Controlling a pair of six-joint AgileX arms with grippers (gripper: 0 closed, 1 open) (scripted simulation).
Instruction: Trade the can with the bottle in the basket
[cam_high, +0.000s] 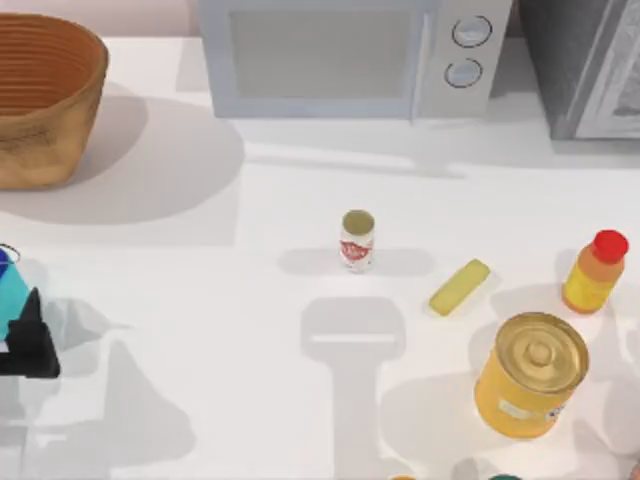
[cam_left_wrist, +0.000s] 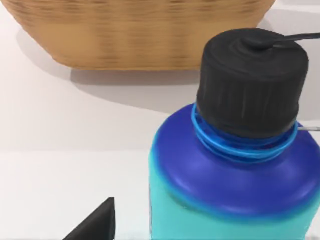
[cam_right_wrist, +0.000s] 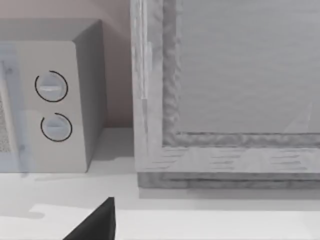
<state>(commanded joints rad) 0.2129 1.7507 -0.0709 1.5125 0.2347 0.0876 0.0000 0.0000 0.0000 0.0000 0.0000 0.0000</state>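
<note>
The basket sat at the upper left of the top view, cut off by the left edge, so its inside could not be checked; in the left wrist view its woven wall ran across the upper part of the frame, rim out of sight. The microwave at upper centre was cropped along its top, and its 2 dials showed in the right wrist view.

The left gripper was at the left edge of the top view, mostly cut off; whether its fingers gripped the bottle could not be told. The bottle stood right against that gripper, a teal sliver at the frame's edge, well below the basket. In the left wrist view it rose close at lower right, outside the basket.

The can stood upright at centre, apart from both.
</note>
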